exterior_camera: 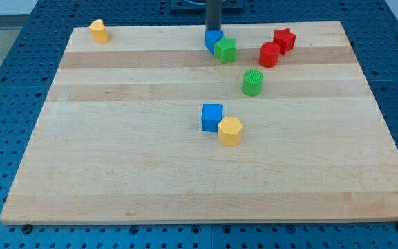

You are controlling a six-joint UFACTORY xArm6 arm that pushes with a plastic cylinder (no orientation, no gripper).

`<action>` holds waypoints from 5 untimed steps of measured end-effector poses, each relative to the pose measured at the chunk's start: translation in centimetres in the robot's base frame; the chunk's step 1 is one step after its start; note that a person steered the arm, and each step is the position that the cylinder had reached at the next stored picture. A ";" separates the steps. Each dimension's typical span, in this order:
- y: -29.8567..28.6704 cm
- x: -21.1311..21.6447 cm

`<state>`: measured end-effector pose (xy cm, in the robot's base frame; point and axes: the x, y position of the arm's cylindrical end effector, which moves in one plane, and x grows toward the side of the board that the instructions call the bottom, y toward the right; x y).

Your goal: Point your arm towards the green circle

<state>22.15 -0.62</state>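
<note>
The green circle [253, 81], a round green cylinder, stands right of the board's middle, upper half. My tip [213, 30] comes down at the view's top centre, just behind a small blue block [213, 39] that touches a green star-shaped block [225, 50]. The tip is up and to the left of the green circle, with the green star between them. The rod's very end is partly hidden by the blue block.
A red cylinder [269, 54] and a red star [284, 39] sit top right. A blue cube [212, 117] touches a yellow hexagonal block [230, 131] at the centre. A yellow block [99, 31] sits at the top left corner. The wooden board [116, 173] lies on a blue pegboard.
</note>
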 end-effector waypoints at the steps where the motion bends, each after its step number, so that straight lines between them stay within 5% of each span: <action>1: -5.6 0.4; 5: 0.2 15.4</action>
<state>37.55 -0.41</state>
